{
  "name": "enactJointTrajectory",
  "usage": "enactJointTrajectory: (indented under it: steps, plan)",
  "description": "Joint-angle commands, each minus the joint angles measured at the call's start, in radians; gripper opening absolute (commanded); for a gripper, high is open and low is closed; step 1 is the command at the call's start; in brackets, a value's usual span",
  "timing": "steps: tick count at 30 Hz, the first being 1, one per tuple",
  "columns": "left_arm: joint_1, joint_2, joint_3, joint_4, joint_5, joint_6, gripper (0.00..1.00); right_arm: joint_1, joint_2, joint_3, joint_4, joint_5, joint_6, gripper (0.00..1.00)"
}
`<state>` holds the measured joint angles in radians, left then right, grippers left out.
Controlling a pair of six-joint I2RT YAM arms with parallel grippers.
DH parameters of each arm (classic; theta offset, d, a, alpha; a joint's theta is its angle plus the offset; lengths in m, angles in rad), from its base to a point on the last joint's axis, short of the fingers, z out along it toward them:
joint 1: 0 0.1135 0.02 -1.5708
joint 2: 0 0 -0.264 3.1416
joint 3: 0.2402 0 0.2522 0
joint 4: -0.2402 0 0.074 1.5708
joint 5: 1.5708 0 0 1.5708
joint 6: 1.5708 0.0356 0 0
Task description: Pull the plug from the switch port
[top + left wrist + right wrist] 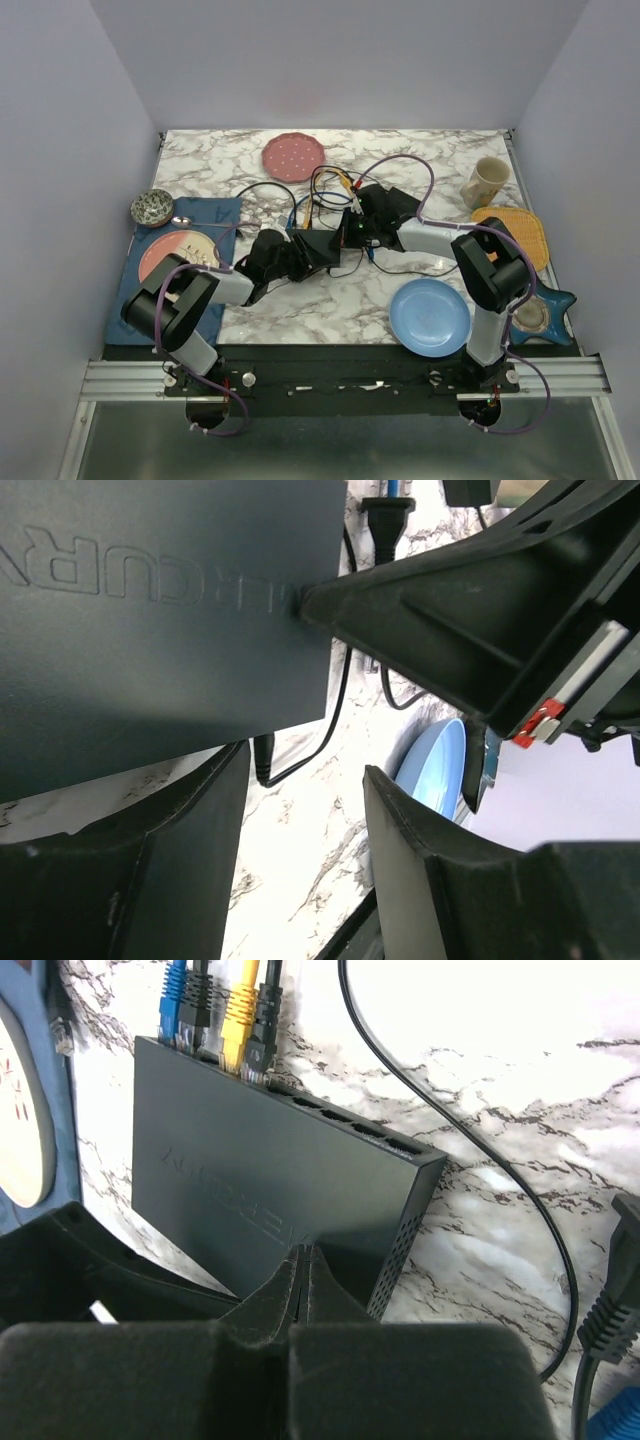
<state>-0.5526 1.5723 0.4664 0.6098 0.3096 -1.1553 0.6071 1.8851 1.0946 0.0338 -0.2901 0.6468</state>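
We list: switch [270, 1190] at centre of the surface [300, 310], four plugs [240, 1020] seated along its far edge, marble alongside crossed by a black cable [470, 1145]. Right hand [300, 1265] pinched shut at its near edge; left hand [305, 770] parted beside it.

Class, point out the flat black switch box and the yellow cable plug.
flat matte-black switch box [250, 1175]: right wrist view, on its top face.
yellow cable plug [240, 1020]: right wrist view, on its moulded boot.
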Motion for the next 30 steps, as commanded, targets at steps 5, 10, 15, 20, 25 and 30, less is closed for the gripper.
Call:
enactJointTrajectory:
  steps: [5, 10, 15, 20, 25, 30]
  plan:
    - [-0.017, 0.064, -0.017, 0.077, 0.031, -0.026, 0.52, -0.004, 0.046, -0.019, 0.003, -0.015, 0.007, 0.01]
    - [-0.032, 0.069, 0.011, 0.001, -0.003, -0.008, 0.46, -0.004, 0.049, -0.025, 0.002, -0.003, 0.005, 0.01]
    - [-0.073, 0.034, 0.092, -0.257, -0.122, 0.077, 0.45, -0.004, 0.045, -0.029, -0.006, 0.015, 0.005, 0.01]
    - [-0.131, -0.021, 0.199, -0.508, -0.269, 0.144, 0.52, -0.004, 0.043, -0.021, -0.026, 0.04, 0.004, 0.01]
    - [-0.156, -0.021, 0.291, -0.672, -0.413, 0.17, 0.53, -0.004, 0.034, -0.019, -0.031, 0.055, 0.005, 0.01]
    - [-0.199, 0.029, 0.373, -0.794, -0.475, 0.183, 0.52, -0.004, 0.031, -0.021, -0.066, 0.077, -0.006, 0.01]
